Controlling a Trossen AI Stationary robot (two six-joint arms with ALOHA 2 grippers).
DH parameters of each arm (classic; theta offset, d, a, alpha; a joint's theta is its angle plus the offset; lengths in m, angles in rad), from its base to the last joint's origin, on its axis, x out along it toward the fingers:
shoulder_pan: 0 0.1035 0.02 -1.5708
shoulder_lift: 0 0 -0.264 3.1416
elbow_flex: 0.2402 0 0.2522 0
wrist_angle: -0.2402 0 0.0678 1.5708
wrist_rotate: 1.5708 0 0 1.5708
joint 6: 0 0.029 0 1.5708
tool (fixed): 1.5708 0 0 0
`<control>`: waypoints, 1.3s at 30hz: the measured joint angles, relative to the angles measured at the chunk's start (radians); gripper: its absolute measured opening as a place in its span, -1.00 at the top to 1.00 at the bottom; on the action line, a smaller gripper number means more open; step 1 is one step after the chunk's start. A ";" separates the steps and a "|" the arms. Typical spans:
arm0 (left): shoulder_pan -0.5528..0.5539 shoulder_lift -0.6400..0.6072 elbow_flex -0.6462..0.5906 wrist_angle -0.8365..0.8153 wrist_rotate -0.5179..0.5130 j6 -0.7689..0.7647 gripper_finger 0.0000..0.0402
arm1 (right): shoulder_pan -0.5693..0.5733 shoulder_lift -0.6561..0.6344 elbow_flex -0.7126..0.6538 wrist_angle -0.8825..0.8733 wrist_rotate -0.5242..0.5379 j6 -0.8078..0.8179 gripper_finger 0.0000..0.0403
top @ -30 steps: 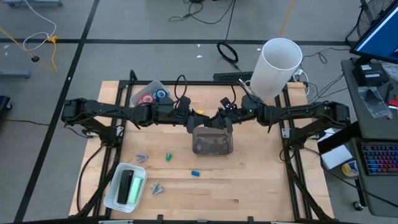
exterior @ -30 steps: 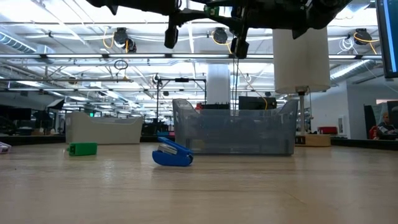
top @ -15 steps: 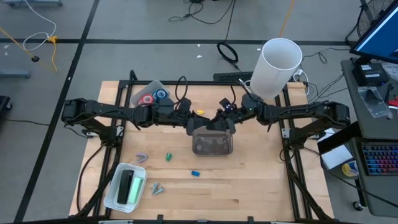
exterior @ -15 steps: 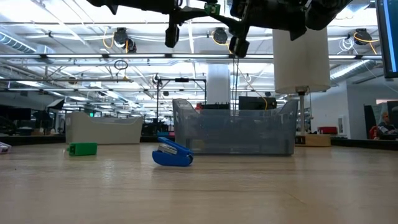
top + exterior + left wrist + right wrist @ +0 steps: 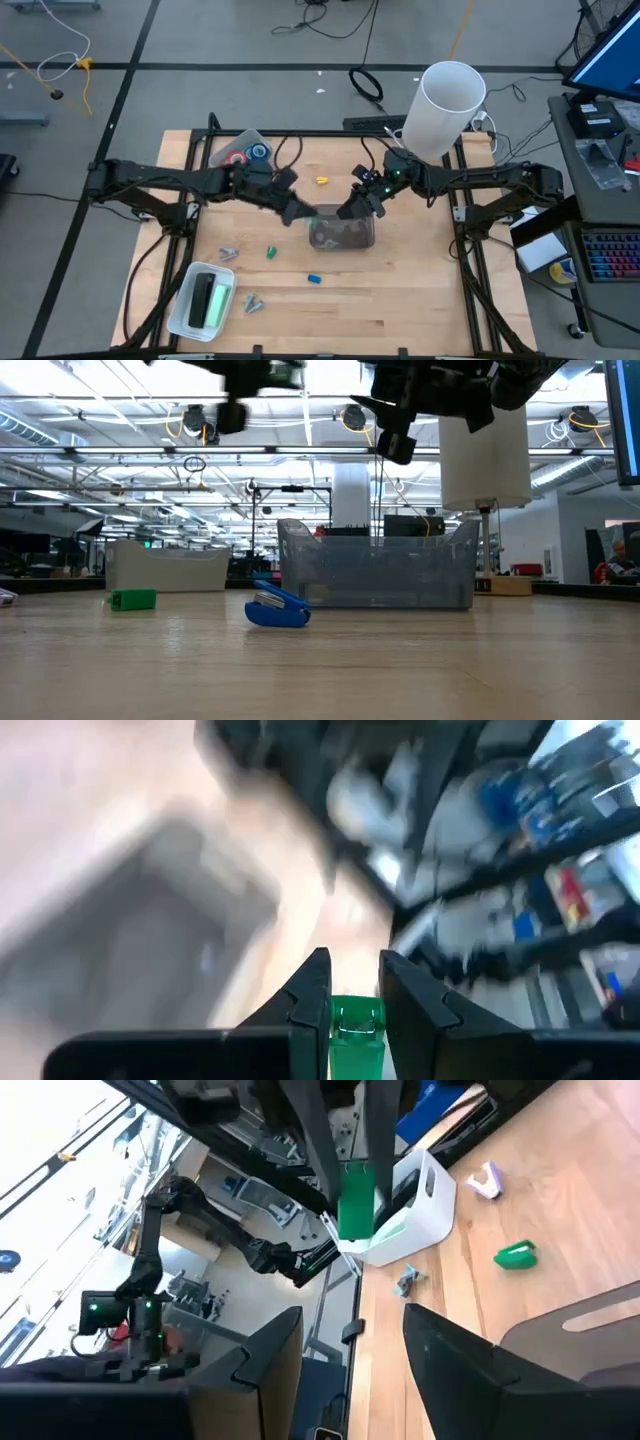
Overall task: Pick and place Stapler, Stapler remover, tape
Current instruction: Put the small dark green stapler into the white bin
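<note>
Gripping a small green block between nearly closed fingers, the L gripper hung just beside the clear bin's L edge, above the table. L wrist view was heavily smeared, so couldn't tell what the block was or what lay beyond it. R wrist view showed it better: a green rectangular piece pinched in dark fingers, up in the air.

R gripper had its fingers partly open w/ nothing between them. It hovered over the bin's rear R part, near the L gripper but apart from it.

Tape: red and blue rolls sat in a clear tray at the table's back L corner, well apart from both grippers. Exact roll count hard to make out from above, and the low view didn't show them at all.

Low view cut off both grippers at the top edge, w/ the L one blurred. It did show a blue stapler on the table in front of the bin, and a green item off to the side. High and R wrist views showed a white bin at the front L. Bin contents couldn't be read in any view.
</note>
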 joint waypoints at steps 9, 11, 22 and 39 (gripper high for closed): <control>-0.232 -0.109 -0.001 -0.575 0.019 -0.385 0.68 | 0.001 0.000 -0.001 -0.002 0.004 -0.006 0.16; -0.295 -0.116 -0.004 -0.696 -0.013 -0.462 0.68 | 0.001 0.000 -0.001 0.001 0.006 -0.007 0.16; -0.596 -0.128 -0.006 -1.011 -0.178 -0.855 0.68 | 0.001 0.001 -0.001 0.009 0.008 -0.008 0.16; -0.798 -0.127 -0.127 -0.918 -0.140 -1.576 0.68 | 0.001 0.001 -0.001 0.008 0.013 0.010 0.17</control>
